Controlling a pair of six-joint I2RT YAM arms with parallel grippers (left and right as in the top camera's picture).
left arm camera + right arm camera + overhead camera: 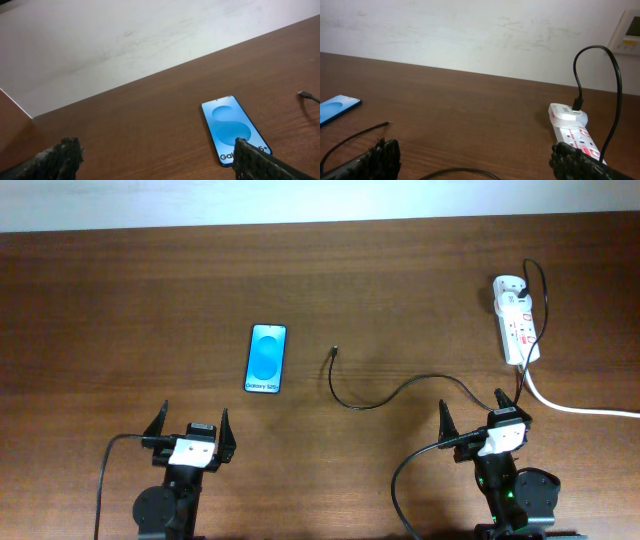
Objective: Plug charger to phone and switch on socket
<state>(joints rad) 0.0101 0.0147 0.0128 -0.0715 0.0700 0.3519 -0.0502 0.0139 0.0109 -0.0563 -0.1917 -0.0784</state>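
Observation:
The phone (pixel 267 358) lies flat on the table, blue screen up, left of centre; it also shows in the left wrist view (pixel 234 129) and at the left edge of the right wrist view (pixel 335 110). The charger cable (pixel 380 395) curves across the table, its free connector (pixel 334 352) lying right of the phone, apart from it. The cable's other end is plugged into the white socket strip (pixel 515 320) at the far right (pixel 570 127). My left gripper (pixel 192 425) is open and empty below the phone. My right gripper (pixel 478 412) is open and empty near the strip.
The strip's thick white cord (pixel 570 405) runs off to the right edge. A pale wall (pixel 470 35) stands behind the table's far edge. A wall panel (pixel 630 32) shows at the upper right of the right wrist view.

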